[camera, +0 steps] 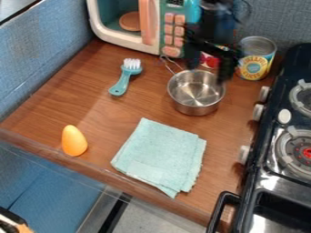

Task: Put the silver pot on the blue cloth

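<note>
The black gripper (209,72) hangs at the top right, over the far edge of the silver pot (195,93). Its two fingers are apart, one above the pot's back rim and one by its right side; whether they touch the pot I cannot tell. The pot stands upright, with its thin wire handle pointing up and left towards the microwave. Nearer the front edge, apart from the pot, the light blue cloth (161,154) lies folded and flat.
A toy microwave (152,27) stands at the back. A tin can (257,58) and a smaller red-and-white can are behind the pot. The stove (285,136) borders the right side. A teal brush (124,77) and an orange egg-shaped object (73,140) lie to the left.
</note>
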